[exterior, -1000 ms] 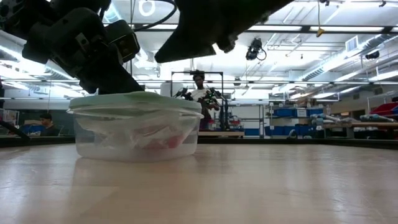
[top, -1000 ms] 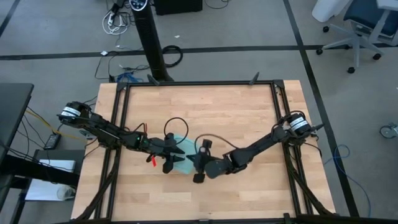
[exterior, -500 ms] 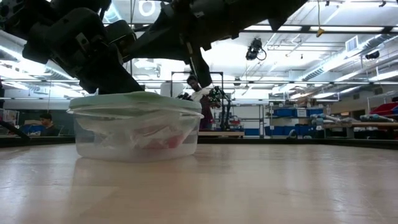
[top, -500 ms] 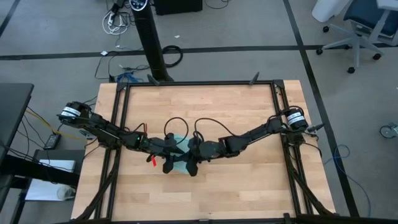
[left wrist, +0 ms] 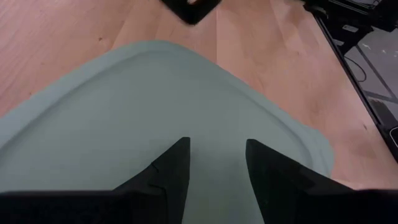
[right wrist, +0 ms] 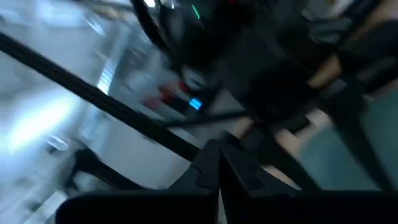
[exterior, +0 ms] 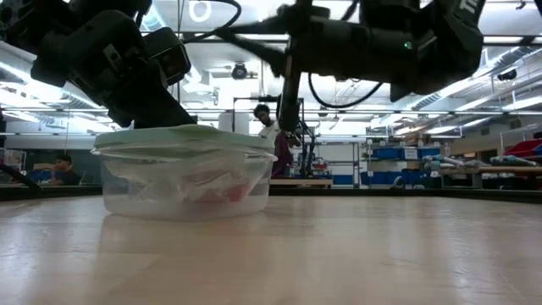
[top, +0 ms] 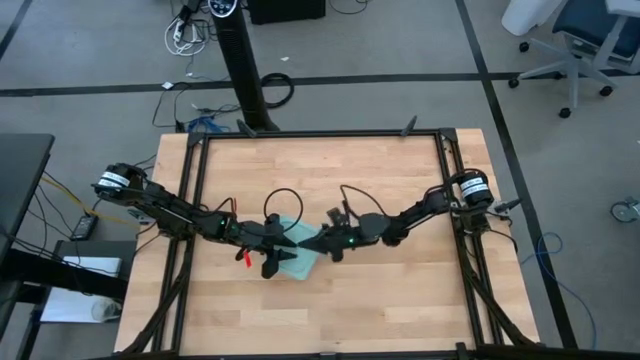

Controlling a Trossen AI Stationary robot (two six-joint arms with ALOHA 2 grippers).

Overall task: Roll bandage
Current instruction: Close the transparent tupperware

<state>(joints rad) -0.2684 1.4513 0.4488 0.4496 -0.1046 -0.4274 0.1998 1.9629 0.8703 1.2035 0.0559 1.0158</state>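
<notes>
A clear square container [exterior: 186,174] with a light-blue lid [top: 300,252] stands on the table's middle. Through its wall a crinkled clear bag [exterior: 165,185] shows, and in it something red, the bandage [exterior: 235,191]. My left gripper [left wrist: 214,158] comes in from the table's left and stands open over the lid [left wrist: 155,99], slanting down. My right gripper [top: 309,243] is shut and lies about level above the container's right edge, pointing toward the left arm, with nothing between its fingers [right wrist: 219,163]. In the low view it hangs well above the lid [exterior: 246,42]. My left gripper has its two open fingertips [left wrist: 177,163] at the lid's top face, slanting down from the table's left. Whether they rest on the lid or stand just above it cannot be told.
Bare wooden table lies all around the container, inside a dark metal frame [top: 445,160] that runs along the edges. Both arms meet over the table's middle, close to each other. Beyond the table is a workshop where people show far off [exterior: 271,127].
My right gripper has risen a little but hardly moved across the table. It has rolled its wrist and tipped up from a shallow downward slant to about level. It has stayed shut and now lies above the container's right edge. The container has not moved.
</notes>
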